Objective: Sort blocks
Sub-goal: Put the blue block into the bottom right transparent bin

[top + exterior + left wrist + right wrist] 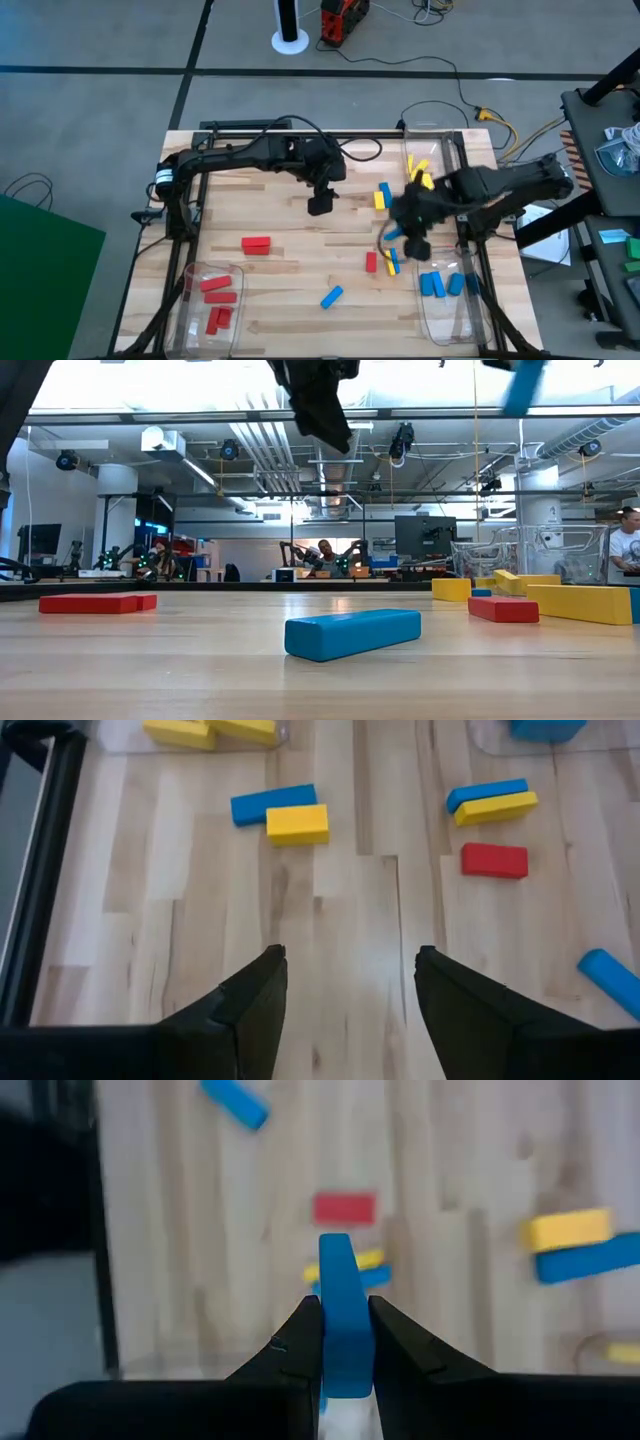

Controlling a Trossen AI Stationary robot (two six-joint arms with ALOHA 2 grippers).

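Counter: you have a pale wooden plank counter (pixel 290 290) carrying three clear plastic bins and loose blocks.
Left arm: your dark left arm (pixel 250 155) reaches in from the far left edge; its pincer (pixel 320 203) hangs over bare wood near the middle, fingers spread with nothing between them.
Right arm: your dark right arm (pixel 500 185) comes in from the right; its pincer (pixel 346 1342) is pinching an upright blue rectangular block (pixel 345 1325), held above the counter.
Near-left bin: the clear plastic bin at the near-left corner (pixel 196 275) holds four red bricks (pixel 216 290).
Near-right bin: the clear plastic bin at the near-right corner (pixel 440 315) holds blue bricks (pixel 432 284).
Far-right bin: the clear plastic bin at the far right (pixel 408 135) holds yellow bricks (pixel 420 168).
Loose red: two red rectangular bricks lie side by side left of centre; a smaller red brick (pixel 371 262) lies near the right pincer.
Loose blue: a blue brick (pixel 331 296) lies tilted near the front edge.
Pairs: a yellow brick touching a blue brick (pixel 272 805) lies beside the far-right bin; another blue-and-yellow pair (pixel 490 802) lies just beside the smaller red brick.
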